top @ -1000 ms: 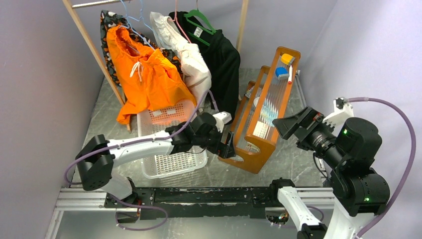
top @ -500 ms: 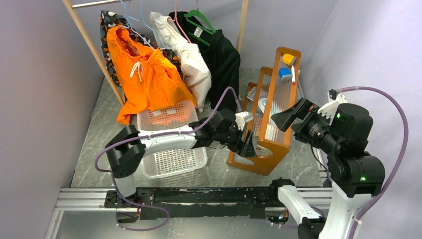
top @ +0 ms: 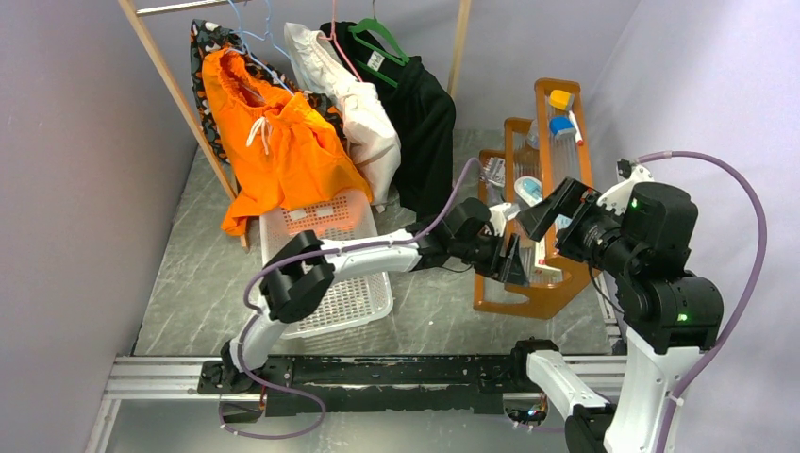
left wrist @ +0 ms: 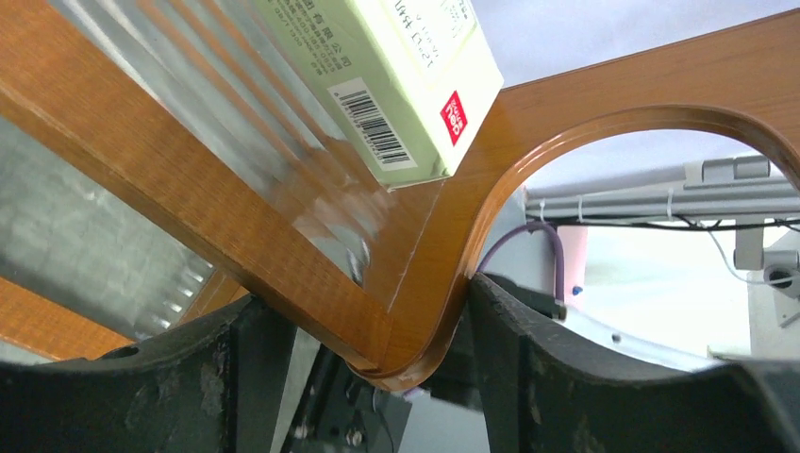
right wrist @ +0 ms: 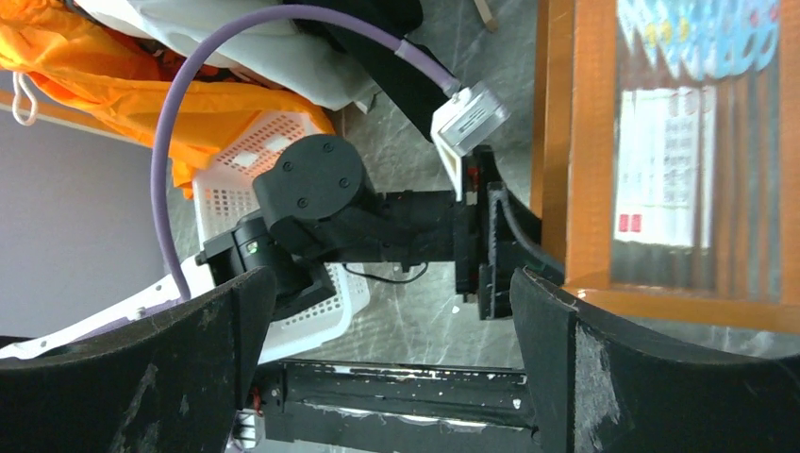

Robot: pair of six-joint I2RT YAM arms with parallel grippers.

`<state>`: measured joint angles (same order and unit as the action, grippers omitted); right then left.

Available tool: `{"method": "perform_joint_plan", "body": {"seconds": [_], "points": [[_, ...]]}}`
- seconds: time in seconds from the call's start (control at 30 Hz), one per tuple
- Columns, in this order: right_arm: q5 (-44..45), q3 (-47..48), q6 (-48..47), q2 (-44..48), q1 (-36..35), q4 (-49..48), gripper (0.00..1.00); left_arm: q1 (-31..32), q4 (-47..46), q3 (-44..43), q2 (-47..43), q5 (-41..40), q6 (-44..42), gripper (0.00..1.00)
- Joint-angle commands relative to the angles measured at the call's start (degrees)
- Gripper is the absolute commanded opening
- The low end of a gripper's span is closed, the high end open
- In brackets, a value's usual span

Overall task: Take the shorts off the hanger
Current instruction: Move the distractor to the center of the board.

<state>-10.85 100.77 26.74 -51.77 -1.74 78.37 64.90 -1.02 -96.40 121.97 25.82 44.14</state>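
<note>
Print first: the pale green box (left wrist: 396, 66) lying in the wooden rack (left wrist: 528, 142) carries a barcode, a red square with white characters and lines of small type, all too blurred on my feed to read. Through the right wrist camera I see a white box (right wrist: 665, 170) with 2 red marks behind the rack's ribbed clear panel, and its text is illegible too. A white tag on the green hanger (top: 387, 42) gives me nothing I can make out.

My left gripper (left wrist: 363, 307) straddles a rounded corner of the rack, jaws partly spread and the wood filling the gap between the fingers (left wrist: 236, 368) — it is pinching the frame. My right gripper (right wrist: 391, 288) hangs just beside the rack, jaws wide apart, holding nothing.

Orange shorts (top: 278, 142) hang from a blue hanger (top: 247, 38) at the left of the clothes rail (top: 175, 90), well apart from both grippers, with the white drawstring (top: 257, 132) dangling at the waist. Their lower hem drapes onto the far rim of the white basket (top: 377, 300). Beside them hang a white garment (top: 354, 104) and a black garment (top: 429, 109).
</note>
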Motion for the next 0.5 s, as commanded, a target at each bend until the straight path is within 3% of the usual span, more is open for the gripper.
{"method": "perform_joint_plan", "body": {"seconds": [0.0,0.17,0.27,0.47], "points": [[0.5,-0.8,-2.5,-0.5,-0.1,0.6,0.99,-0.7,-4.1,-7.2,4.7,-0.1,-0.4,0.70],[2.9,-4.0,-2.0,-0.1,-0.1,0.6,0.99,-1.4,-9.0,1.7,-0.3,-2.8,0.9,0.76],[2.1,-4.5,-2.7,-0.3,-0.1,0.5,1.00,-1.7,-9.9,8.3,-7.2,-6.2,-0.5,0.84],[-7.7,-6.3,-4.6,-1.1,-0.1,-0.5,0.98,-1.8,-12.7,22.8,-19.4,-8.9,-1.5,0.88]]}}
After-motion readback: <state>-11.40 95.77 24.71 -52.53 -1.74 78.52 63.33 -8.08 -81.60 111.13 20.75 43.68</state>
